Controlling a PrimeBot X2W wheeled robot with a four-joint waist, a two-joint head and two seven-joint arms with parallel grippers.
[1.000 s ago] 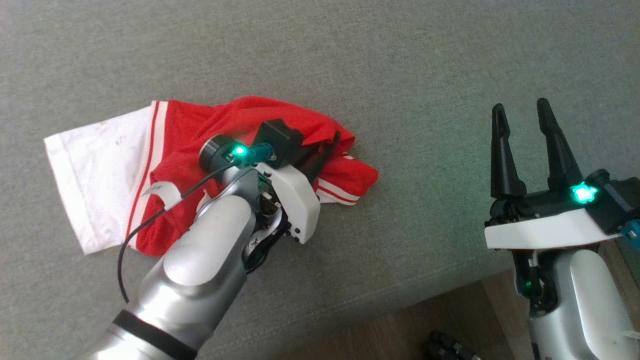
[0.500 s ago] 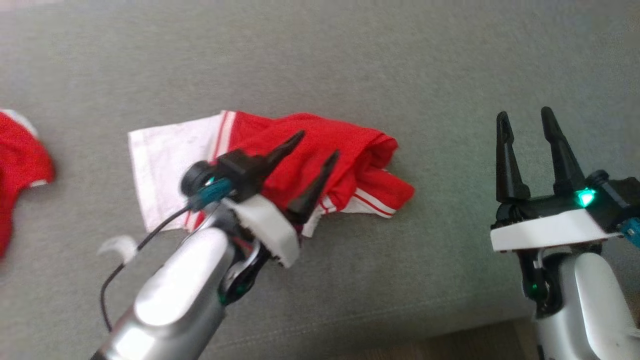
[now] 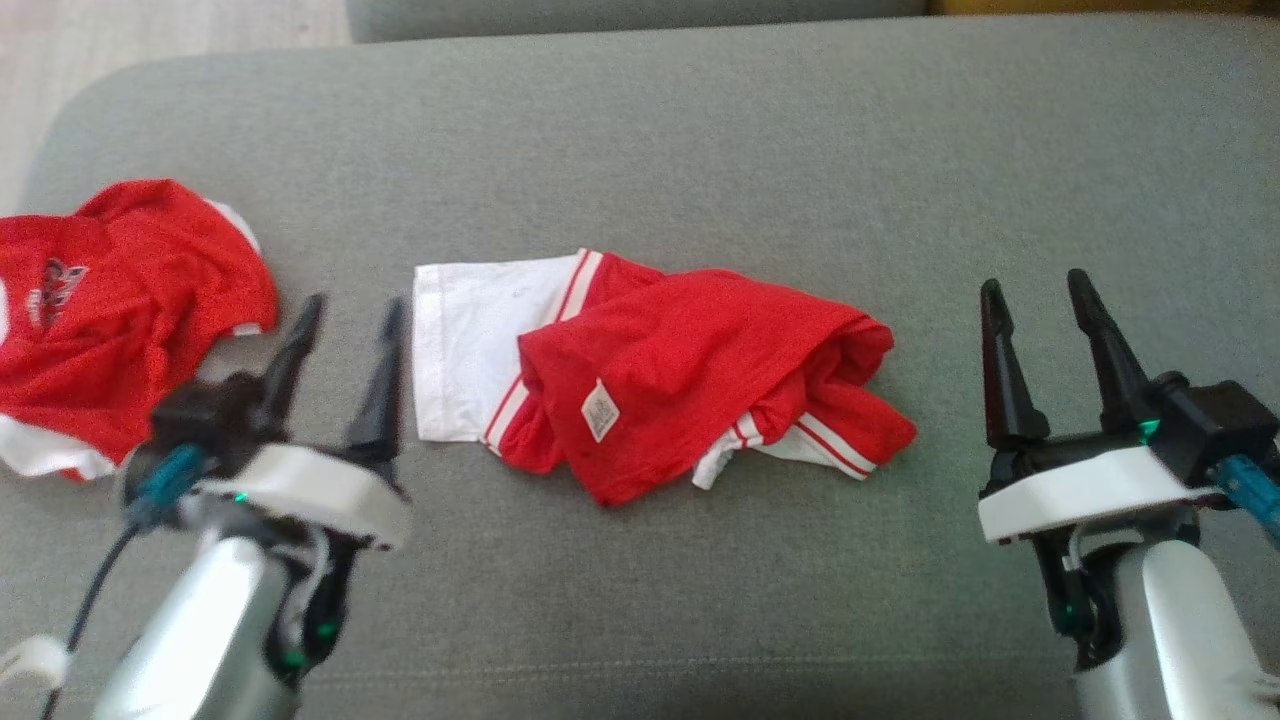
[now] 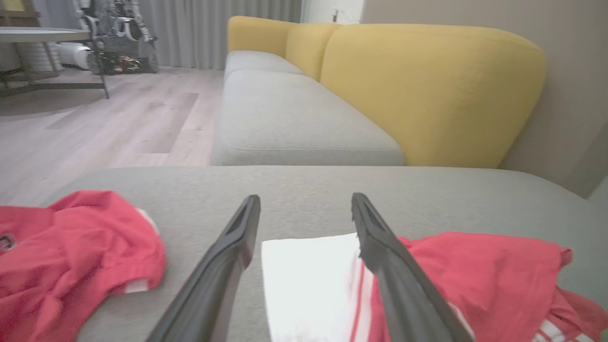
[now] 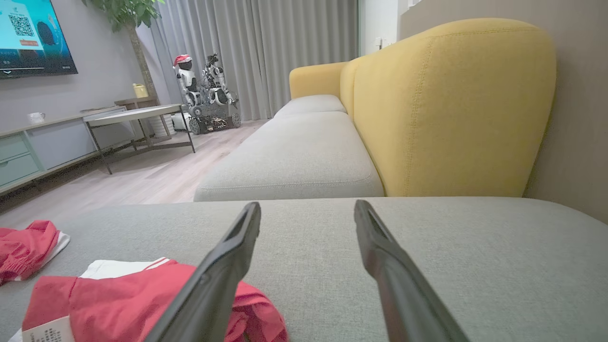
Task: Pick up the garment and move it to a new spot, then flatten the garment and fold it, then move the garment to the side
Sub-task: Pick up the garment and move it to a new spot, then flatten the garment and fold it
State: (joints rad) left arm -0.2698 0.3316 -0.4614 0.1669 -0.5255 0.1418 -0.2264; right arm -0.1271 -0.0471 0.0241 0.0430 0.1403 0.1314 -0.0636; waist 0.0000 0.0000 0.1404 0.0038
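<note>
The red-and-white garment [image 3: 680, 370] sits crumpled on the grey sofa cushion [image 3: 700, 150], right between the two claws. The left gripper [image 3: 355, 305] and right gripper [image 3: 1034, 285] both hover with fingers spread wide, gripping nothing. Another red shirt [image 3: 130, 290] lies off to the left.

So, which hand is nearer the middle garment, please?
Left. The left hand is right beside the garment at its white edge; the right hand stands well off its red end.
</note>
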